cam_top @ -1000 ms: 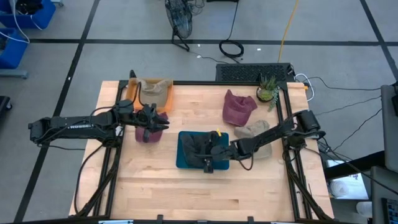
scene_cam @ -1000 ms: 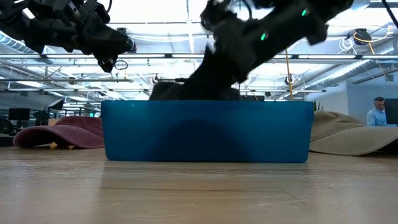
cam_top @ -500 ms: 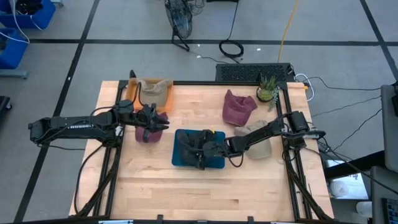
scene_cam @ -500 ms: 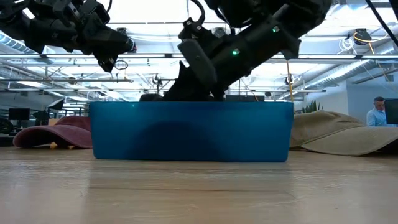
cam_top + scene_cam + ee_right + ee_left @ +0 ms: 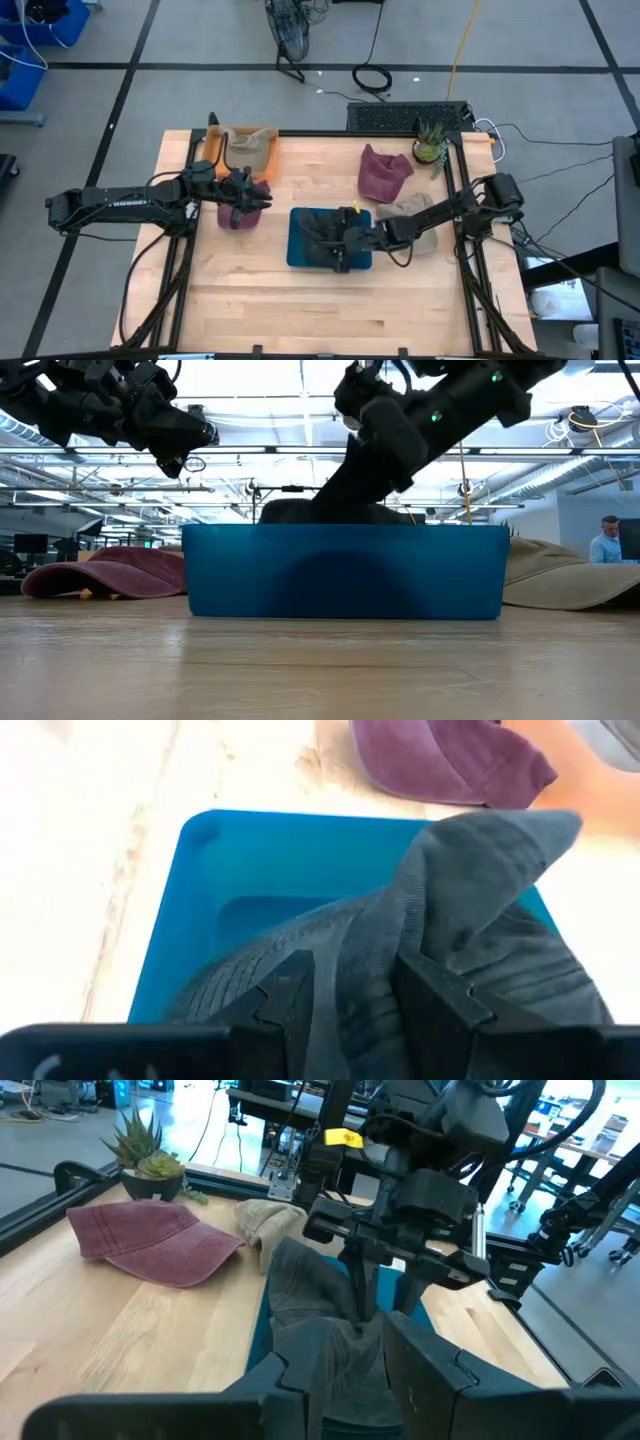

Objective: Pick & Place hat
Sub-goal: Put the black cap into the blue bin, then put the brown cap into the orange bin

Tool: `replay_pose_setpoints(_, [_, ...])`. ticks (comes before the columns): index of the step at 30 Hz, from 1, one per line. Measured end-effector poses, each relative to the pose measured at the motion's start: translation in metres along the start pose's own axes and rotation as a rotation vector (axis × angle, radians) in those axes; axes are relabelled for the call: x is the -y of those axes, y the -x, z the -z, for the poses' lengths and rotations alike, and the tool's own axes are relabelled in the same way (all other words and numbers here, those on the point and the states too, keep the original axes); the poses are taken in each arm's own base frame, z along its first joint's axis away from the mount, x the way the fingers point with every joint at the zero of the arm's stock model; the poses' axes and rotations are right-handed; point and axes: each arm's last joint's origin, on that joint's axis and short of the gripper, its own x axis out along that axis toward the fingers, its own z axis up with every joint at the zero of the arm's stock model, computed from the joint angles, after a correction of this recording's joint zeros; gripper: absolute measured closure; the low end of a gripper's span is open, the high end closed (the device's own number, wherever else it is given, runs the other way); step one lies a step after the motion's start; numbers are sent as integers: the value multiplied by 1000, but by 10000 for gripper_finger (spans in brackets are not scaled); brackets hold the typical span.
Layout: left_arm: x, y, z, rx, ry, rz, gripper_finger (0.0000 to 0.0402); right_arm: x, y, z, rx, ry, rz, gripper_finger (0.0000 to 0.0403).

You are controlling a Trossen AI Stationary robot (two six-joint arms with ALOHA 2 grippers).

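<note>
A dark grey hat [image 5: 325,235] lies in a blue bin [image 5: 296,250] near the table's middle. In the low view its bunched top [image 5: 295,510] shows above the bin's rim. My right gripper [image 5: 340,250] reaches into the bin from the table's right and is part open around the hat's cloth. My left gripper [image 5: 255,198] hangs high over the table's left part, above a purple hat [image 5: 238,218]. It is open with nothing between its fingers [image 5: 300,1380]. My right gripper has a raised fold of the grey hat's cloth [image 5: 360,935] between its two parted fingers [image 5: 290,995]. The fingers slant down from the table's right side. The fold stands up between them, while the rest of the hat lies slack in the blue bin.
A maroon hat [image 5: 382,172] lies at the far right, beside a potted plant [image 5: 430,145]. A tan hat [image 5: 412,212] lies under my right arm. Another tan hat [image 5: 250,150] sits at the far left. A person [image 5: 605,540] sits in the room beyond.
My right gripper, still part open at the grey hat, swung toward the table's left edge, then came back toward the right and rose a little. The blue bin slid left along the table with it and then slid back right.
</note>
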Motion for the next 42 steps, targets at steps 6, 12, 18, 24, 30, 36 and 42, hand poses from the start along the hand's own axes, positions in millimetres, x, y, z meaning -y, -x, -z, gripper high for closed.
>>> replay_pose_setpoints(6, [0,0,0,1,13,0,300,-5,-3,9,-15,2,-5,280])
replay_pose_setpoints(12, [0,0,0,5,12,1,300,-11,2,-2,122,47,-40,273])
replay_pose_setpoints(18, [0,0,-2,23,9,4,300,-8,22,-29,295,92,-38,255])
replay_pose_setpoints(24, [0,0,-2,24,22,4,300,2,48,-49,368,103,61,246])
replay_pose_setpoints(30, [0,0,-3,28,22,-14,300,13,56,-30,326,103,184,256])
replay_pose_setpoints(36, [-2,0,-2,36,20,-89,300,29,74,0,270,29,248,274])
replay_pose_setpoints(42, [-4,0,0,9,-42,-117,300,44,123,18,238,-103,220,290])
